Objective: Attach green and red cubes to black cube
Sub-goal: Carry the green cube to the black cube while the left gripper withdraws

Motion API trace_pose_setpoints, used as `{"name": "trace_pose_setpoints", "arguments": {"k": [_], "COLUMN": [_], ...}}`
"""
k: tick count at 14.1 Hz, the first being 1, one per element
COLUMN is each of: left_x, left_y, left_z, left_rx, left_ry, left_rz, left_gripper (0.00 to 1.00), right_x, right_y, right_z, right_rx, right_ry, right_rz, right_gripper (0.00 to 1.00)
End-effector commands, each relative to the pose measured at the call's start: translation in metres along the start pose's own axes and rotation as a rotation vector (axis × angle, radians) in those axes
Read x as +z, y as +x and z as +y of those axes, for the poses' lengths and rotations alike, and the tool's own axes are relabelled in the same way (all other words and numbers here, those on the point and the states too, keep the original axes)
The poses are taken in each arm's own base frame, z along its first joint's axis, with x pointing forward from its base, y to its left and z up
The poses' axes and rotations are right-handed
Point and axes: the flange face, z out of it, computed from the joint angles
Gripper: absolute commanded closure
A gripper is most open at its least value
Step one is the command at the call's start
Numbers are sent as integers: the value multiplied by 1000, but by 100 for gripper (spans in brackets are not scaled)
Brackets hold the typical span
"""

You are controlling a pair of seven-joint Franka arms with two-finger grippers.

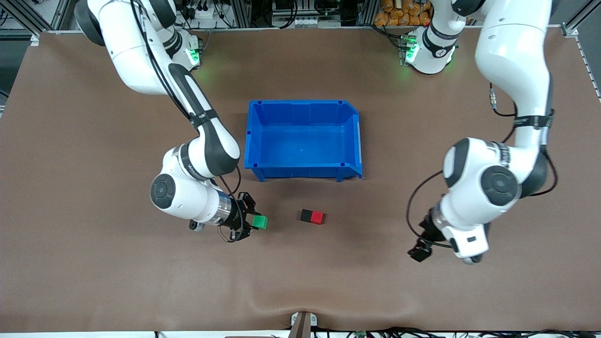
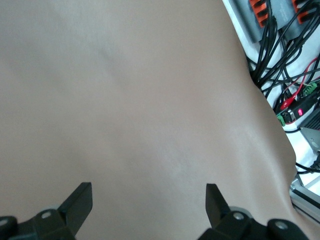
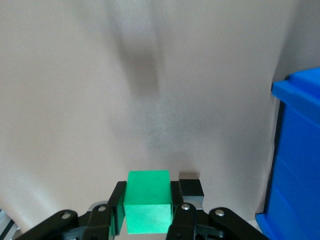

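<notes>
Half the job looks done: the red cube (image 1: 318, 217) sits flush against the black cube (image 1: 306, 215) on the counter (image 1: 94, 281), just below centre in the front view, under the blue bin (image 1: 253, 141). The green cube (image 1: 259, 222) is not yet joined; I hold it pinched between my right gripper (image 1: 254, 221) fingers (image 3: 118, 206), left of the pair and apart from it. My left gripper (image 2: 149, 204), lower right, is moving with fingers spread wide, holding nothing.
</notes>
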Motion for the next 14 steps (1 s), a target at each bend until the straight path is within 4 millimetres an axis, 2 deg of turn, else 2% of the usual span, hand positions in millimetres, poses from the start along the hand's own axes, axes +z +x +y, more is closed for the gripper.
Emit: {"name": "trace_pose_setpoints", "arguments": {"k": [1, 3, 6, 7, 10, 13, 14], "left_x": [-41, -67, -103, -118, -152, -198, -206], "left_y": [31, 49, 32, 34, 20, 16, 14], "left_z": [-27, -55, -94, -114, -158, -182, -186], "left_rx": [94, 173, 325, 362, 490, 595, 642], "left_ry": [-9, -2, 20, 26, 52, 80, 89], "left_rz": [14, 21, 23, 30, 27, 11, 2], "left_gripper": [0, 0, 0, 0, 0, 0, 0], "right_x": [22, 44, 61, 65, 82, 97, 102], "right_y": [-14, -20, -28, -30, -34, -37, -37], "right_z": [1, 9, 20, 22, 32, 37, 40], "right_rx": [41, 49, 76, 85, 90, 83, 80], "right_ry": [23, 24, 22, 17, 4, 24, 19], "right_rz": [-16, -11, -6, -3, 8, 3, 8], "right_gripper": [100, 100, 100, 100, 100, 100, 100]}}
